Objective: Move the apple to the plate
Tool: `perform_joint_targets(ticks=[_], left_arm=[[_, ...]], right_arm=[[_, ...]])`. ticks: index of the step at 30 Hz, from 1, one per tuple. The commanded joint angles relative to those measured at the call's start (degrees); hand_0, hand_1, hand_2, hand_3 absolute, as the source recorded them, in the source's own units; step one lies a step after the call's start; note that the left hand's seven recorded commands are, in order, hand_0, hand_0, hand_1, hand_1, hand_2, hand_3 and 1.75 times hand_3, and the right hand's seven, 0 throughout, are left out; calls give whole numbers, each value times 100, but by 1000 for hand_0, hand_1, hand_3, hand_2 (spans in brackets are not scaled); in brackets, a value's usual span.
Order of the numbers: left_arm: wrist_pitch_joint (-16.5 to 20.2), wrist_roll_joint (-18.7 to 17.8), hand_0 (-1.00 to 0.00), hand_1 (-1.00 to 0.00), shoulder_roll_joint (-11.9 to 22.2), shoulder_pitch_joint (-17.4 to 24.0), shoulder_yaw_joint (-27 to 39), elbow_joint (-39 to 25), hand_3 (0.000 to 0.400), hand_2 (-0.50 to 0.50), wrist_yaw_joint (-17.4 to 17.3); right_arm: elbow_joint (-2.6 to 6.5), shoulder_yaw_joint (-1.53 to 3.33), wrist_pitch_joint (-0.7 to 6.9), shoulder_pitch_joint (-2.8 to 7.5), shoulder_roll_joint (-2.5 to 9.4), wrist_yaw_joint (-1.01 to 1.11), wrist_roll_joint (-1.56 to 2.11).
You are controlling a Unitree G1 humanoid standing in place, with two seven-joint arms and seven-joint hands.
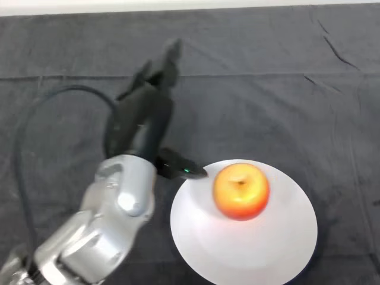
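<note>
A red and yellow apple sits upright on the white plate, toward the plate's upper left part. My left hand is raised over the dark cloth to the left of the plate, well apart from the apple. Its fingers point straight away from me and hold nothing. The silver-grey forearm comes in from the lower left, and a black part of the wrist with a small green light lies just beside the plate's left rim.
A dark wrinkled cloth covers the whole table. A pale strip of the table's far edge runs along the top of the view.
</note>
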Motion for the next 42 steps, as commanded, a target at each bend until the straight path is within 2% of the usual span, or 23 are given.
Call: perform_joint_targets(ticks=[1,4,7,10,14,16,20,23,27,35,42], left_arm=[[-136,114,0,0,229,272,355,-319,0,0,102],[-172,120,0,0,188,495,703,-531,0,0,246],[-312,-32,0,0,282,855,1314,-846,0,0,265],[-385,-58,0,0,187,1069,1670,-1012,0,0,408],[-619,-232,0,0,160,1498,2355,-1298,0,0,481],[-695,-237,0,0,79,1587,2524,-1346,0,0,578],[-1032,-537,0,0,75,2017,3361,-1548,0,0,553],[-1220,-619,0,0,-20,2176,3728,-1580,0,0,649],[-1655,-945,0,0,-84,2578,4535,-1591,0,0,630],[-2483,-1359,0,0,-312,3040,5681,-1193,0,0,817],[-2792,-1640,0,0,-411,3251,6316,-1046,0,0,1001]], right_arm=[[-201,-45,6,219,-46,-8,169],[-204,-44,6,220,-45,-8,169],[-207,-44,6,221,-43,-9,169],[-210,-43,6,222,-42,-10,169],[-214,-43,6,224,-40,-12,169],[-216,-42,6,225,-39,-12,169],[-220,-42,6,226,-38,-14,169],[-222,-42,6,227,-37,-14,169],[-225,-41,6,228,-36,-15,169],[-229,-41,7,229,-34,-17,169],[-230,-40,7,229,-34,-18,170]])
